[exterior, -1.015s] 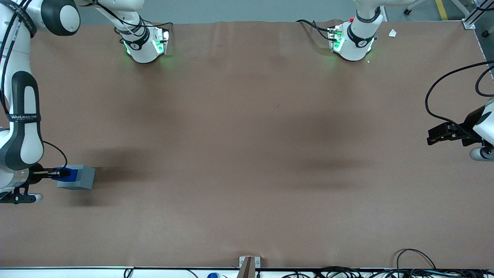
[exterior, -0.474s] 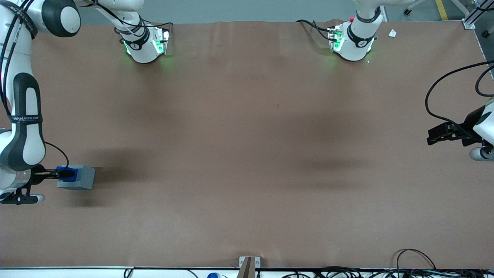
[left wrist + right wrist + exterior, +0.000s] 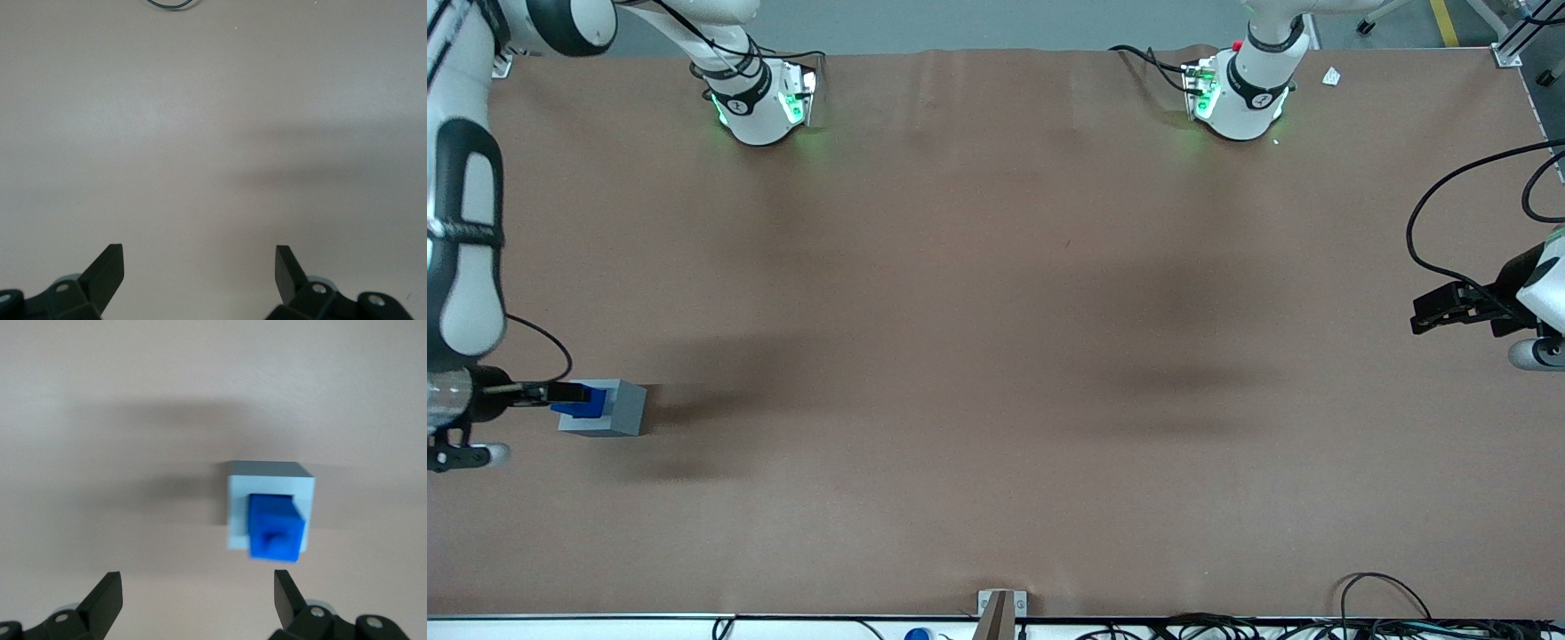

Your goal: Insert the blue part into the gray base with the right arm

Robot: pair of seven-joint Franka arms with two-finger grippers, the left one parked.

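The gray base [image 3: 624, 409] sits on the brown table toward the working arm's end. The blue part [image 3: 583, 403] stands in its recess and sticks up above its top. In the right wrist view the blue part [image 3: 275, 532] sits in the gray base [image 3: 237, 513], clear of the fingers. The right arm's gripper [image 3: 551, 392] hangs above the table beside the base, open and empty. The wrist view shows its gripper [image 3: 197, 581] with the jaws wide apart and nothing between them.
The two arm bases [image 3: 760, 102] [image 3: 1240, 98] stand at the table's edge farthest from the front camera. The parked arm's gripper [image 3: 1458, 307] and a black cable [image 3: 1432, 222] are at the parked arm's end. A small bracket [image 3: 1000, 609] sits at the nearest edge.
The gripper was around the blue part earlier. It has let go and drawn back toward the working arm's end, leaving the blue part in the gray base.
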